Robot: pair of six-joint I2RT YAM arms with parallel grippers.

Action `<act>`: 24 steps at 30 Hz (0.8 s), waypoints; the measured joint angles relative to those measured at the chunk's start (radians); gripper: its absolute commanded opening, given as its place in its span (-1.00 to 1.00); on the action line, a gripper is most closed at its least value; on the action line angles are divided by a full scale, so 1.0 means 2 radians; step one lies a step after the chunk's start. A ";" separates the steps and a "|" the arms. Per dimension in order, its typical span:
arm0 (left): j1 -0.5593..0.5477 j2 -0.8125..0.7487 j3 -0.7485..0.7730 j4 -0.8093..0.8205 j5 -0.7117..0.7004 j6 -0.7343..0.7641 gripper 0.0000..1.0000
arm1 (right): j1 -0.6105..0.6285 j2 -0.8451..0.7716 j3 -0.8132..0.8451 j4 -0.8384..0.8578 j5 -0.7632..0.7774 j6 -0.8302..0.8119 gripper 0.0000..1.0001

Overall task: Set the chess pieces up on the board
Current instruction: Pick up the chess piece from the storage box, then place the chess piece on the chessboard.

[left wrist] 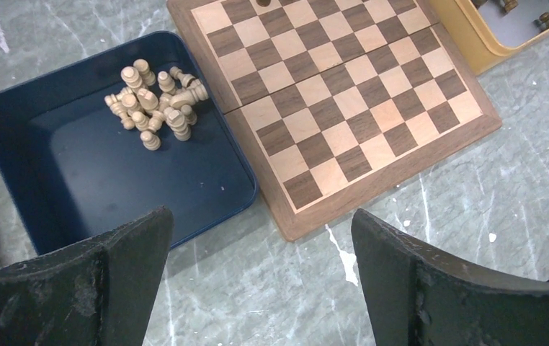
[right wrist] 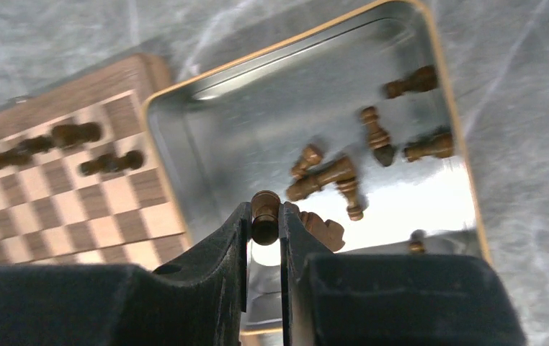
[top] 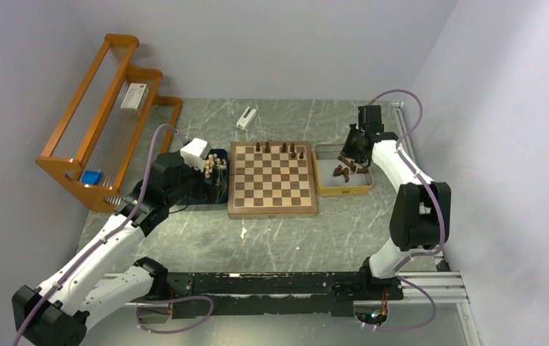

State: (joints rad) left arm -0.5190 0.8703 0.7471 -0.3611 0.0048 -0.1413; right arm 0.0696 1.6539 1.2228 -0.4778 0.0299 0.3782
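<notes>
The board (top: 272, 180) lies mid-table with several dark chess pieces (top: 283, 148) standing along its far row. Over the yellow tray (top: 342, 189), my right gripper (right wrist: 264, 216) is shut on a dark brown chess piece (right wrist: 265, 215), held between the fingertips above the tray's metal floor. More dark pieces (right wrist: 329, 175) lie loose in that tray. Pale cream pieces (left wrist: 155, 103) are heaped in the far corner of the dark blue tray (left wrist: 84, 180). My left gripper (left wrist: 261, 245) hangs open over the dark blue tray near the board's left edge, with nothing between its fingers.
An orange wooden rack (top: 106, 115) stands at the back left, holding a white box (top: 135, 96) and a blue item (top: 91, 176). A small white device (top: 246, 117) lies behind the board. Walls close in on left, back and right.
</notes>
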 measured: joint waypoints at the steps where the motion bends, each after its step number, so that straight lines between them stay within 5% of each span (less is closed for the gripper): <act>1: 0.000 0.004 0.001 0.001 0.002 -0.006 0.93 | 0.000 -0.009 -0.006 0.004 -0.015 0.009 -0.74; 16: -0.022 0.111 0.010 0.196 0.088 -0.179 0.73 | 0.003 -0.122 -0.091 0.087 -0.169 0.162 -0.74; 24: -0.053 0.175 0.064 0.174 0.104 -0.187 0.71 | 0.055 -0.136 -0.096 0.096 -0.222 0.095 -0.71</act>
State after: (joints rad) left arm -0.6247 1.2205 0.8761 -0.0139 0.2131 -0.5156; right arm 0.1799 1.3823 1.0313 -0.2867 -0.4141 0.5678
